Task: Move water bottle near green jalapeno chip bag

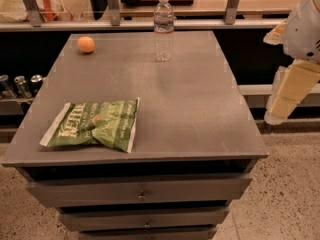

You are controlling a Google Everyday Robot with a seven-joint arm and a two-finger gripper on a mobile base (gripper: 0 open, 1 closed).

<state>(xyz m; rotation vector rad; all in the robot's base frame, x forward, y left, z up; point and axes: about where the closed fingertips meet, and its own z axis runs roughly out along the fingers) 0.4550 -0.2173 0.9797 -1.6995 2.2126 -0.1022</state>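
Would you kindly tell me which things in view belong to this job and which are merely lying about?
For the job: water bottle, upright at the far edge of the table; green jalapeno chip bag, flat near the front left; gripper, hanging beyond the table's right edge.
Lying about: orange, far left corner; metal cans, on a shelf left of the table.

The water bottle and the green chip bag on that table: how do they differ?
The water bottle stands upright at the far edge of the table; the chip bag lies flat near the front left corner. The bottle is clear, tall and narrow; the bag is green, wide and crinkled. Both rest on the table, untouched: the gripper hangs beyond the table's right edge.
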